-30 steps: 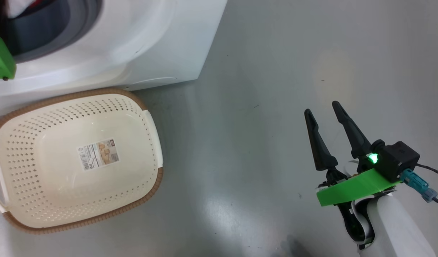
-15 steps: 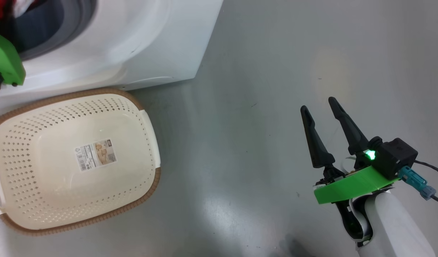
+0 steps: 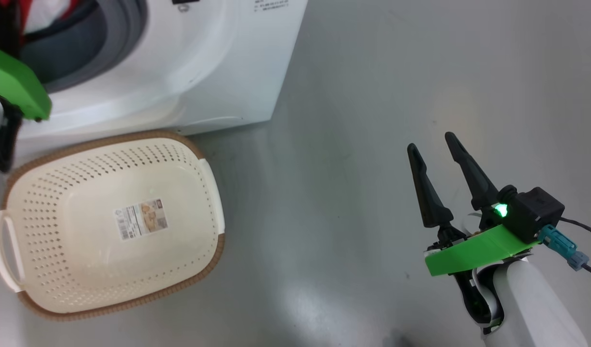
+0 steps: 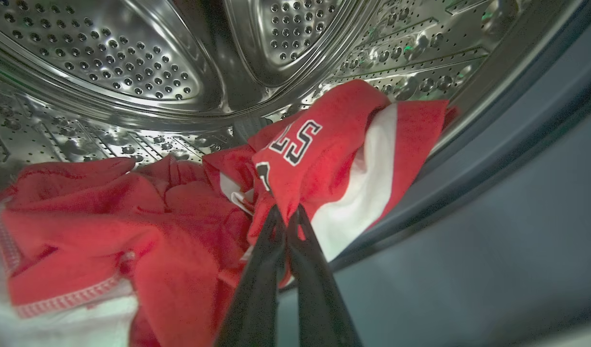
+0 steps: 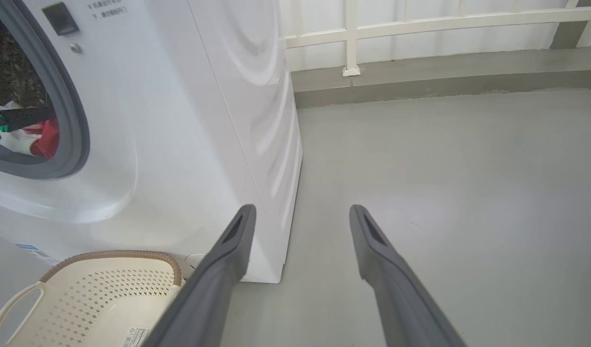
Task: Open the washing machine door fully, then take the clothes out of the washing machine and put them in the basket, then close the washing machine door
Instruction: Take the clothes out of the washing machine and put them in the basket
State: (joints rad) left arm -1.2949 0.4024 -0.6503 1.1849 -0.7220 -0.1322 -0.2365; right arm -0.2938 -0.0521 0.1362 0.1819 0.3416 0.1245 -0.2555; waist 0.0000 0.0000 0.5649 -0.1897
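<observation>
Head view, progress: the washing machine (image 3: pixel 218 62) opening at 11 o'clock stands uncovered, so the opening step looks done. The basket (image 3: pixel 102 140) at 8 o'clock holds no garment. Emptying the drum and closing the washing machine door are left.
Head view, right pincer: the right pincer (image 3: pixel 430 141) at 4 o'clock hangs over the floor (image 3: pixel 372 72), fingers apart and holding nothing, well apart from the basket.
Left wrist view, left pincer: inside the drum (image 4: pixel 131 58), the left pincer (image 4: pixel 288 212) is clamped on a fold of the clothes (image 4: pixel 324 144).
Left wrist view, clothes: the lettered garment rises from the tips toward 1 o'clock, and the rest is heaped at 9 o'clock.
Right wrist view: basket at 8 o'clock, clothes at 10 o'clock, both well apart from the open fingers.
</observation>
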